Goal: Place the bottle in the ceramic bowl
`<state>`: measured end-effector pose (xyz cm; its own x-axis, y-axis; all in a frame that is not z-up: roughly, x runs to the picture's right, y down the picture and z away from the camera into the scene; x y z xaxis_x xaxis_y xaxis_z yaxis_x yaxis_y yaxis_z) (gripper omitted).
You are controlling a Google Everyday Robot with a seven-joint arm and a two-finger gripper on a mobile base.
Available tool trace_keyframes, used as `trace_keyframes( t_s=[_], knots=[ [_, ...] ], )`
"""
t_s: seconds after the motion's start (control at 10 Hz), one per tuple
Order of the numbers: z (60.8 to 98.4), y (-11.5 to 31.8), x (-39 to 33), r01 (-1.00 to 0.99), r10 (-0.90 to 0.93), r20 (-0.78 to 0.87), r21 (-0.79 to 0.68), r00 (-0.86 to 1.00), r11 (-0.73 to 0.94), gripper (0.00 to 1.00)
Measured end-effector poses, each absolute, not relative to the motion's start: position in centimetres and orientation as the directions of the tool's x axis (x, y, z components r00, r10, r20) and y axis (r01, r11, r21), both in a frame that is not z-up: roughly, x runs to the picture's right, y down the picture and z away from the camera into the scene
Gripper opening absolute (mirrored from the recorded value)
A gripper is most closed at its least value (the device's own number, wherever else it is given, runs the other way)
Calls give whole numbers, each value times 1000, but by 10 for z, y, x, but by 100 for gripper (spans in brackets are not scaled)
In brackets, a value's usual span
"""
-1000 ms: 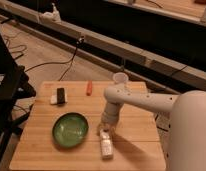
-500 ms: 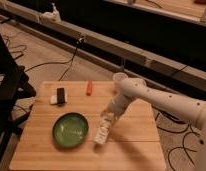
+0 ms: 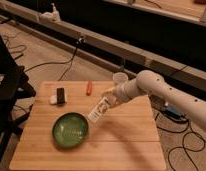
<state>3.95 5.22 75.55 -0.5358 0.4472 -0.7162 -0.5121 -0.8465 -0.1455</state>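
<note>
The arm [image 3: 168, 95] came in from the right as one thick white tube, smooth and rounded, its shell matte under the light. A row of small dark dots, maybe screws or vents, ran along its upper side. Near the wrist it swelled into a rounded white joint. The gripper [image 3: 112, 99] sat at the arm's left end, over the middle of the table, small and pale with a yellowish tint. No cables showed on the arm.
</note>
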Motion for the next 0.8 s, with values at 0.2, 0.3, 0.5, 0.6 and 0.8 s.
trace_keyframes(
  t_s=[0.2,0.3,0.5,0.6,0.8],
  knots=[
    [756,47,8,-523,480,-732,-199,-483,-829,28],
    [760,50,-8,-532,488,-744,-212,-455,-820,39],
    [768,56,-37,-547,492,-771,-227,-404,-806,56],
    [774,59,-57,-557,492,-788,-236,-370,-797,67],
    [783,65,-81,-566,486,-811,-244,-326,-787,70]
  ],
)
